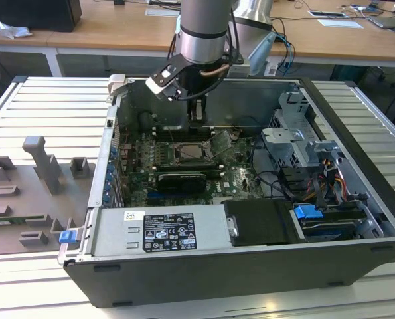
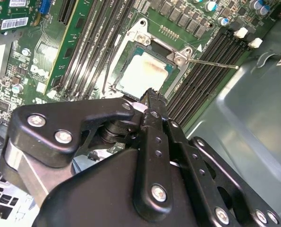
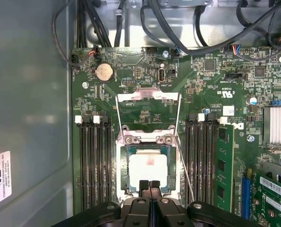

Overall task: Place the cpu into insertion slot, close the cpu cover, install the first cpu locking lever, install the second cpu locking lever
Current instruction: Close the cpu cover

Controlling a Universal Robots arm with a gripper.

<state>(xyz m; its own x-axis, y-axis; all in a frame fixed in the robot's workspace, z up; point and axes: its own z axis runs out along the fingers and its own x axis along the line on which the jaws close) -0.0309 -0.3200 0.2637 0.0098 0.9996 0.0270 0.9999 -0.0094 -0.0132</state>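
The cpu lies flat in the insertion slot, its pale silver top facing up; the second wrist view shows the cpu too. The cpu cover is swung open, lying back over the green board beyond the socket's hinge. Two thin wire levers stand free beside the socket, one of them over the memory slots. My gripper is shut with nothing held, hovering at the socket's near edge. In the exterior view the gripper hangs just above the insertion slot.
Long black memory slots flank the socket on both sides. A green card stands upright beside them. Black cables run across the case wall. A power supply and drive cages crowd the open case.
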